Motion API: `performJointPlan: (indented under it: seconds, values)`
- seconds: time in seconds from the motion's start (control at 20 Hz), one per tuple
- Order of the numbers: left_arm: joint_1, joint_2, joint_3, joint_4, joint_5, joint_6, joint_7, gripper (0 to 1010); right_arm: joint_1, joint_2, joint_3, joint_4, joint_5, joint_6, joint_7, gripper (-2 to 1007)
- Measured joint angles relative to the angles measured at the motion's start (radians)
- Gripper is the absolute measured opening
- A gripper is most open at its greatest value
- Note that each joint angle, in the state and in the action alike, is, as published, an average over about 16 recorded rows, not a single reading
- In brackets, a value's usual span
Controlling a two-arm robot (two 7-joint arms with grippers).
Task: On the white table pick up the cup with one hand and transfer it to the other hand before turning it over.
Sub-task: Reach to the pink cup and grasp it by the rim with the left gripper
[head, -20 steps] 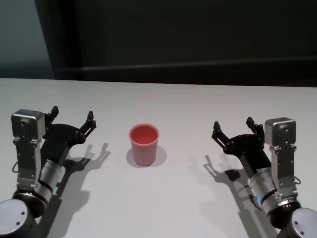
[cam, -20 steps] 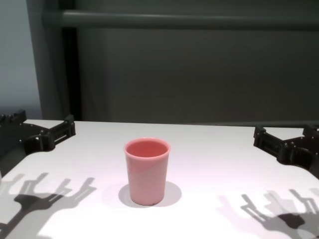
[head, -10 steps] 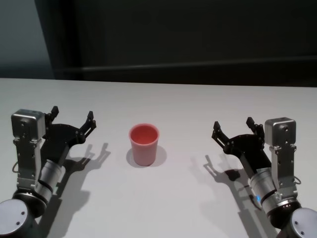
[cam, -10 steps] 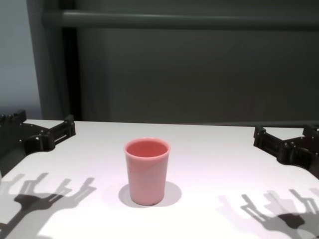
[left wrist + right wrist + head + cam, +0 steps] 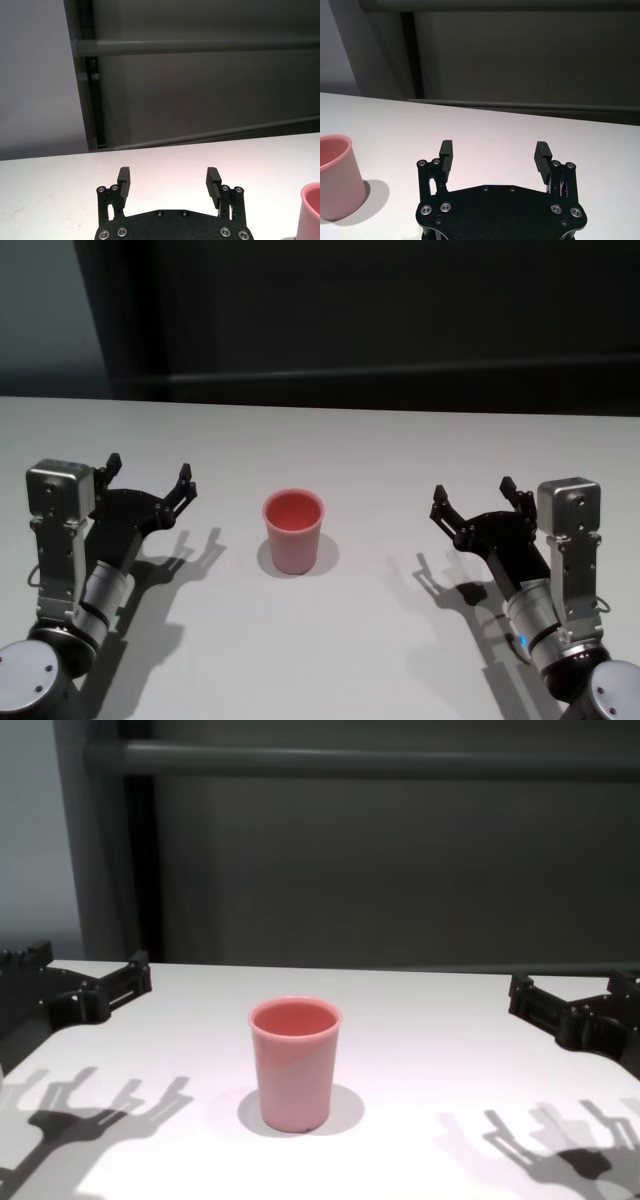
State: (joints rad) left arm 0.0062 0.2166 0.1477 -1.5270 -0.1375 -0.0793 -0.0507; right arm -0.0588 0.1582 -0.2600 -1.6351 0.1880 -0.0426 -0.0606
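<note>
**Cup standing upright between two waiting tools**

While both arms are hovering low over the white bench [image 5: 330,650], the salmon-pink cup [image 5: 293,531] is standing upright on its base near the middle, rim up, its hollow showing. Nothing is touching it. To its left, the left tool [image 5: 147,476] is hanging well apart from the cup with its fingers spread wide and gripping nothing. To its right, the right tool [image 5: 472,495] is sitting about as far off, likewise splayed wide and carrying nothing. Both tools are pointing away from the robot, toward the dark wall [image 5: 400,870] behind the bench, and casting forked shadows on the surface.
</note>
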Motion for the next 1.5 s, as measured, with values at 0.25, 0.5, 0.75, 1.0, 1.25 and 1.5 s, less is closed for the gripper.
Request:
performJointPlan:
  seconds: [0.25,0.5,0.75,1.0,1.25,1.5]
  values:
    - [0.0,0.0,0.0,0.0,0.0,0.0,0.0,1001,0.0,0.0,0.0,0.0,0.0,0.0,0.0,1003]
    - [0.0,0.0,0.0,0.0,0.0,0.0,0.0,1001,0.0,0.0,0.0,0.0,0.0,0.0,0.0,1003]
    - [0.0,0.0,0.0,0.0,0.0,0.0,0.0,1001,0.0,0.0,0.0,0.0,0.0,0.0,0.0,1003]
    - [0.0,0.0,0.0,0.0,0.0,0.0,0.0,1001,0.0,0.0,0.0,0.0,0.0,0.0,0.0,1003]
    - [0.0,0.0,0.0,0.0,0.0,0.0,0.0,1001,0.0,0.0,0.0,0.0,0.0,0.0,0.0,1003]
    - [0.0,0.0,0.0,0.0,0.0,0.0,0.0,1001,0.0,0.0,0.0,0.0,0.0,0.0,0.0,1003]
